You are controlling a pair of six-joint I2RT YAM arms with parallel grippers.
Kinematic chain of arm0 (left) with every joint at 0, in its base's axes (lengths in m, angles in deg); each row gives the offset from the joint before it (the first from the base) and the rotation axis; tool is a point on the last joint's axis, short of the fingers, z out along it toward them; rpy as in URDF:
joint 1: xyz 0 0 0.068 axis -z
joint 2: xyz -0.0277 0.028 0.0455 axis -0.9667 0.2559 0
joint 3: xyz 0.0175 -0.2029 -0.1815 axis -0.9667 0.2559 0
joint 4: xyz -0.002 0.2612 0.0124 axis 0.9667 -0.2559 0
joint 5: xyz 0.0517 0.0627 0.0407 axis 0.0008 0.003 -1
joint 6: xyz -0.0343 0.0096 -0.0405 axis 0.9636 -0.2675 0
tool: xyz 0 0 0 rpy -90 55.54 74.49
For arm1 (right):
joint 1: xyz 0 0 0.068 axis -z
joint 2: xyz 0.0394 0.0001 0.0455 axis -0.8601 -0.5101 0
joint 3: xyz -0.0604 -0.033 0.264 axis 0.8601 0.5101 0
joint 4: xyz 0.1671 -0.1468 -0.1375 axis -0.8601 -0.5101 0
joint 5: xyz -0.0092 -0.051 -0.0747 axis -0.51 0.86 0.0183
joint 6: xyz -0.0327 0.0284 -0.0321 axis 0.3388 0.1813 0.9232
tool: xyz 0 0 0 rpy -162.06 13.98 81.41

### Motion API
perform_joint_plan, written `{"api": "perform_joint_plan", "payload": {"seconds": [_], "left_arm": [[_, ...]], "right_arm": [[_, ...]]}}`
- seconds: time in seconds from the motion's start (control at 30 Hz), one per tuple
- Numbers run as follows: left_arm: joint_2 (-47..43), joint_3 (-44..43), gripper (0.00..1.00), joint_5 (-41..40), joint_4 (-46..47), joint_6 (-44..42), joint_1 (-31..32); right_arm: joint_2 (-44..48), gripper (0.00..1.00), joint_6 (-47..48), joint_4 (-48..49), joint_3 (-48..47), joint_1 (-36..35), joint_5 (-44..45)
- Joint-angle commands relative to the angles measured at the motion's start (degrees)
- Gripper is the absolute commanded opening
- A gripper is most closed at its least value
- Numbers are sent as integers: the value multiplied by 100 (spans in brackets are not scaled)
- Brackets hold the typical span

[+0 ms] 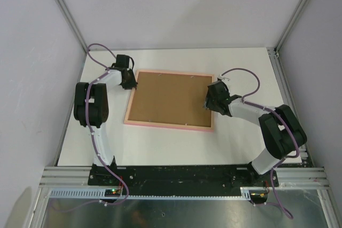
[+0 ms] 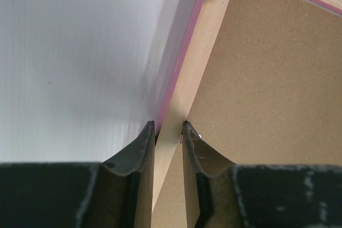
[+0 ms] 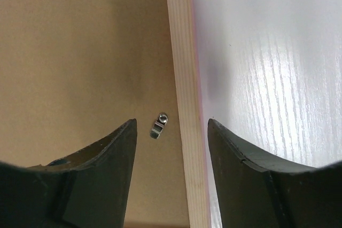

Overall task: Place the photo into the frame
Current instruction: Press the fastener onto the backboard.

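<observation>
The frame (image 1: 173, 72) lies back-up in the middle of the table, its pale wood rail around a brown backing board (image 1: 171, 99). The photo is hidden. My left gripper (image 1: 128, 83) is at the frame's far left corner; in the left wrist view it (image 2: 169, 126) is shut on the frame's left rail (image 2: 197, 57), one finger on each side. My right gripper (image 1: 210, 101) is at the frame's right edge; in the right wrist view it (image 3: 171, 124) is open and straddles the right rail (image 3: 181, 52). A small metal clip (image 3: 158, 125) lies between its fingers.
The white table (image 1: 240, 142) surrounds the frame, with grey enclosure walls and posts at the back and sides. The backing board fills the left part of the right wrist view (image 3: 80, 41) and the right part of the left wrist view (image 2: 267, 78).
</observation>
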Motion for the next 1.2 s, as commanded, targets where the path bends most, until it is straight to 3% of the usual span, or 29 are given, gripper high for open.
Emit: {"api": "perform_joint_plan", "payload": {"seconds": [0.0,0.47,1.17], "left_arm": [[94,-126,0,58,-246,-11,-16],[86,-123,0,58,-246,0,-11],[166,-217,0,254,-253,-71,-20]], "right_arm": [[-229,60,-155,-152,-354,-129,467],[-469,55,50,-414,-370,-320,674],[-667,18,1147,14,-233,-350,112]]}}
